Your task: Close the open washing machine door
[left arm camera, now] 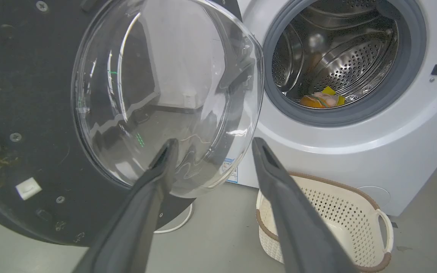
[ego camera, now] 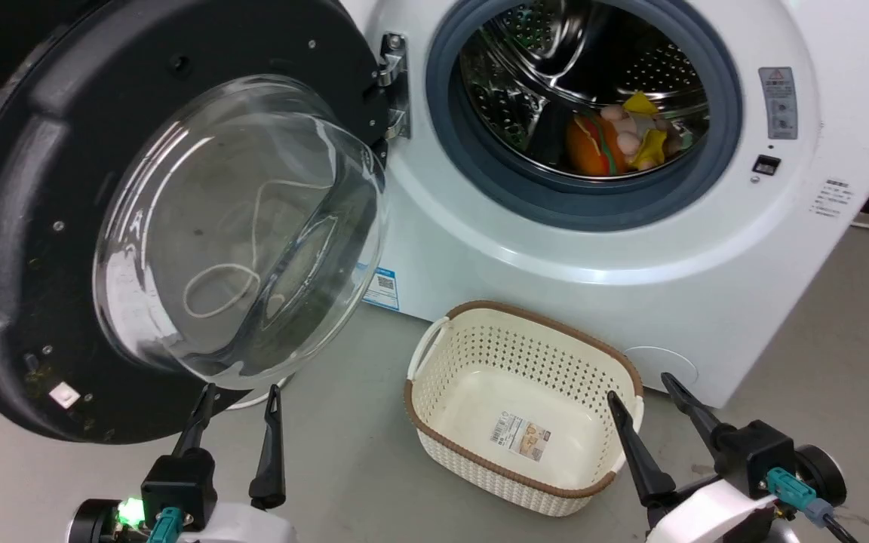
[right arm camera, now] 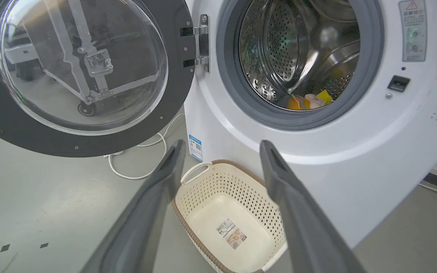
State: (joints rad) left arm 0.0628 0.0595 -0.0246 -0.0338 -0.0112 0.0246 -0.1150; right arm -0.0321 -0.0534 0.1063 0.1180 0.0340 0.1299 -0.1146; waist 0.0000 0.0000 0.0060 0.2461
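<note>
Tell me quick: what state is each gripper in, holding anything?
Left gripper: open, holding nothing, tips near the washing machine door glass.
Right gripper: open, holding nothing, near the basket.

Long dark tapered fingers (ego camera: 270,452) being carried on black blocks (ego camera: 178,483); white wrist shells (ego camera: 706,513), teal connectors (ego camera: 789,486), green light (ego camera: 130,511) being shown.

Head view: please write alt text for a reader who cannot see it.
The washing machine door stands wide open, left of the drum opening, which holds colourful items. A cream basket sits on the floor; the left gripper and right gripper hover open below.
</note>
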